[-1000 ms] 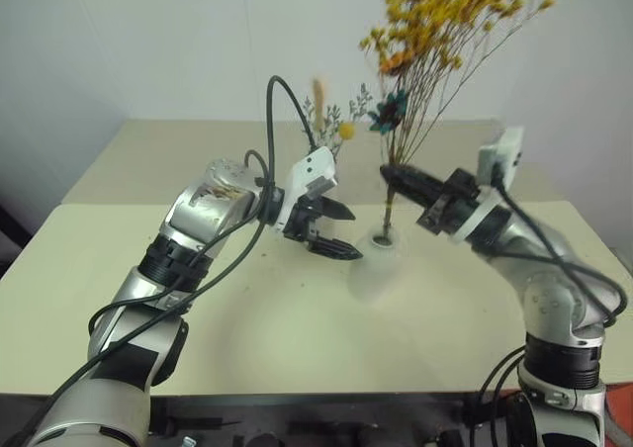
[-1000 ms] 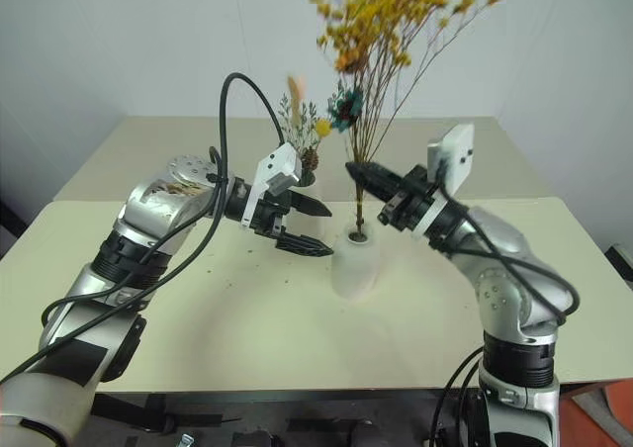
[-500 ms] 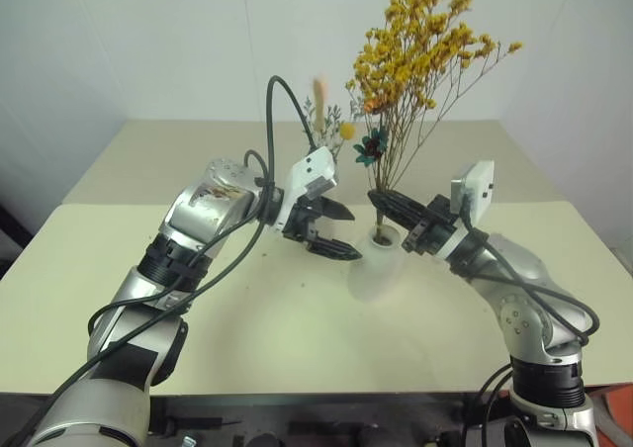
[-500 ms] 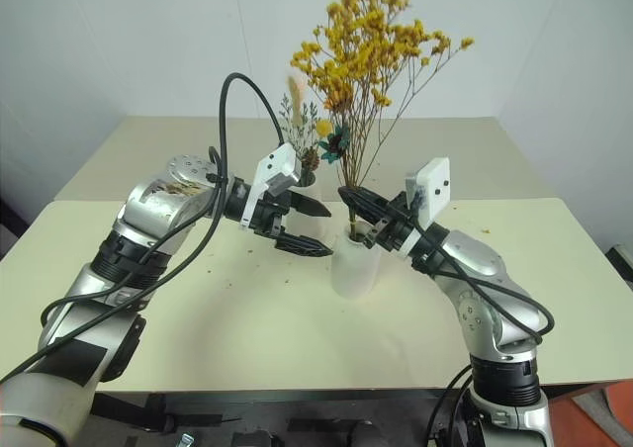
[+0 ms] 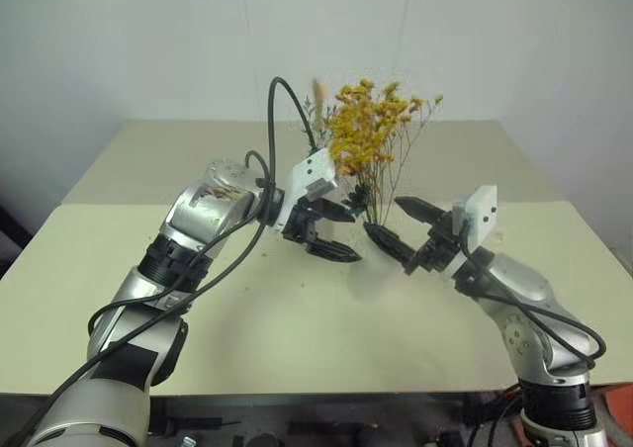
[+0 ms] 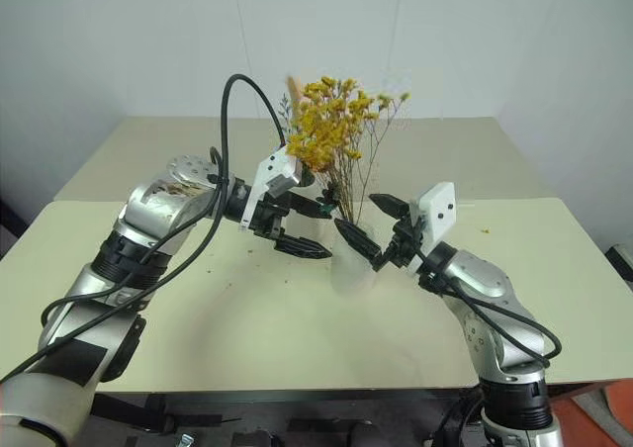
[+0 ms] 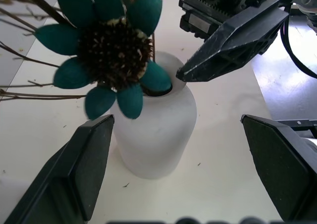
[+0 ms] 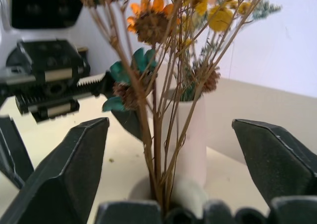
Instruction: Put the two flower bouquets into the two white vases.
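Note:
The yellow-orange bouquet (image 5: 371, 138) stands in the short dome-shaped white vase (image 6: 354, 265), its brown stems (image 8: 157, 135) going down into the narrow mouth, with a teal flower (image 7: 116, 50) just above it. My right gripper (image 5: 381, 216) is open, one finger on each side of the stems, not gripping them. My left gripper (image 5: 352, 233) is open just left of the dome vase (image 7: 153, 135). Behind stands the tall white cylinder vase (image 8: 193, 135) holding the grey-green bunch with a peach plume (image 5: 318, 95) and a yellow ball (image 8: 219, 18).
Both vases stand near the middle of a pale cream table (image 5: 247, 328), with a white wall behind. Small flower crumbs lie on the table to the left of the vases.
My right gripper has opened and let go of the yellow bouquet, which has sunk deeper into the dome vase. The right hand has come down; the left arm has kept still.

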Available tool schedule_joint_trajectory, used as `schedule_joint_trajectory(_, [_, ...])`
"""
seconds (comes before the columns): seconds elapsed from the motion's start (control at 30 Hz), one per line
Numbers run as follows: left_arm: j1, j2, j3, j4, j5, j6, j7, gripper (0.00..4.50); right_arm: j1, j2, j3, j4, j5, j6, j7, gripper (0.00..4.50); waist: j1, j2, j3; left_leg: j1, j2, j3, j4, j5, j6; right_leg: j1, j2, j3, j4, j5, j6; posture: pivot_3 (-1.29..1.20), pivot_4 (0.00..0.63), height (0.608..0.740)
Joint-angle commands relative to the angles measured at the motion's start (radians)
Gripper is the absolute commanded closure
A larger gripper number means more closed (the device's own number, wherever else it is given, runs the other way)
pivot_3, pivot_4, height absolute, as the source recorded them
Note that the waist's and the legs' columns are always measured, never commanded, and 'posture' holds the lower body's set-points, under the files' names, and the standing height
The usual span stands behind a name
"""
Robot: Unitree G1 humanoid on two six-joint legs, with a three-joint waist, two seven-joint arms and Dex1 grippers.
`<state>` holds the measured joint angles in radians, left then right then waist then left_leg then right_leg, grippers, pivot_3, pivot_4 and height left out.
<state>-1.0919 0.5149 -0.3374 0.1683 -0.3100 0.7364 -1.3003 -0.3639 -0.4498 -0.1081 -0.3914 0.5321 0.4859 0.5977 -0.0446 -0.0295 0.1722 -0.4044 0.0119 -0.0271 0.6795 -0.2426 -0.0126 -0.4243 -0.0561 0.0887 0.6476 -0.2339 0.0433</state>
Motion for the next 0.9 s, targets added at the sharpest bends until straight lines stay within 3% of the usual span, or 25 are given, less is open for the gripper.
schedule_joint_trajectory(0.03, [-0.023,-0.001,0.005,-0.009,0.015,-0.029,-0.002,0.0,0.022,-0.04,-0.067,-0.061,0.036,-0.018,0.022,0.02,0.001,0.0,0.0,0.0,0.0,0.0,0.0,0.0,0.0,0.0,0.0,0.0,0.0,0.0,0.0,0.0,0.15,0.74])
schedule_joint_trajectory(0.5, [-0.032,-0.032,0.03,0.008,0.027,-0.077,0.004,0.0,0.111,-0.165,-0.185,-0.066,0.093,-0.007,0.087,0.02,0.002,0.0,0.0,0.0,0.0,0.0,0.0,0.0,0.0,0.001,0.0,0.0,0.0,0.0,0.0,0.0,0.15,0.74])
schedule_joint_trajectory(0.9, [0.261,0.195,0.196,-0.264,-0.065,-0.007,0.036,0.0,0.183,-0.391,-0.305,0.02,0.168,0.021,0.298,0.02,0.002,0.0,0.0,0.004,0.001,0.001,0.0,0.0,0.0,0.004,0.001,0.002,0.0,-0.001,0.0,0.0,0.15,0.74])
